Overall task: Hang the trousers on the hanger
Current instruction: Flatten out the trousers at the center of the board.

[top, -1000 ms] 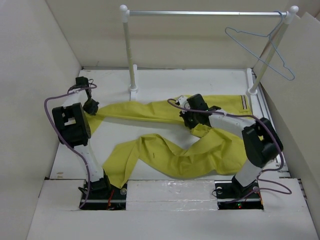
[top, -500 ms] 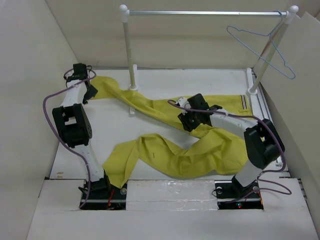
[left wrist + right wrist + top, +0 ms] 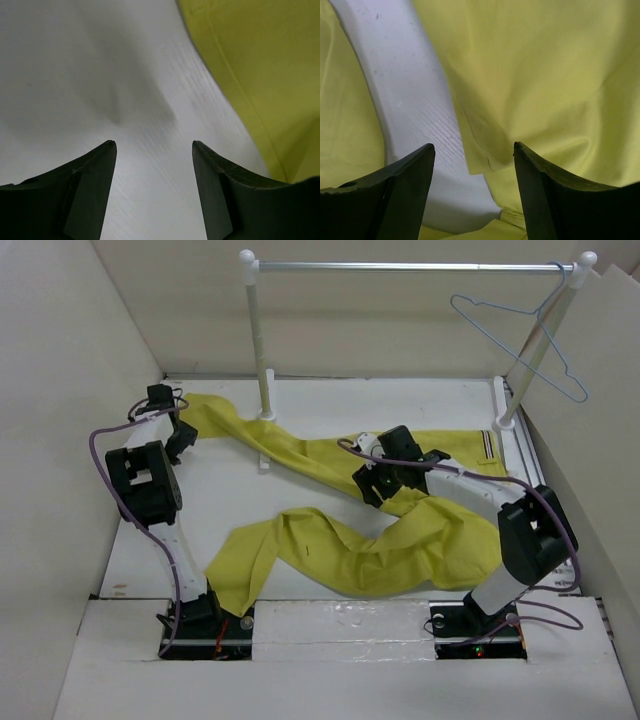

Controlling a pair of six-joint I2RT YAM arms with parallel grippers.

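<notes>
1. seen from above: a white table [image 3: 330,405] with two robot arms at its near edge. mustard-yellow trousers [image 3: 350,550] sprawl across it from 10 o'clock to 4 o'clock.
2. what has just changed: a second ago both grippers were pinched shut on the cloth. since then the left arm has drawn one leg end out toward the far left corner, and both grippers have let go.
3. the left gripper [image 3: 178,443] sits at 9 o'clock, just beside that leg end. in its wrist view its fingers [image 3: 90,180] stand apart over bare table with nothing between them, and the cloth lies off at 2 o'clock.
4. the right gripper [image 3: 368,485] hangs over the middle of the trousers. its fingers [image 3: 405,180] are spread wide above a fold edge and a strip of table, holding nothing.
5. what this means: the trousers lie loose on the table. one leg is stretched past the left post of the rail [image 3: 410,267] and the other curls toward 6 o'clock. the spreading step looks finished, and a fresh grip will be needed.
6. the hanger [image 3: 520,345] hangs from the rail at 1 o'clock, bare and well apart from both grippers.
7. count: one pair of trousers with two legs, one hanger, one rail on two posts, two arms, two grippers.
</notes>
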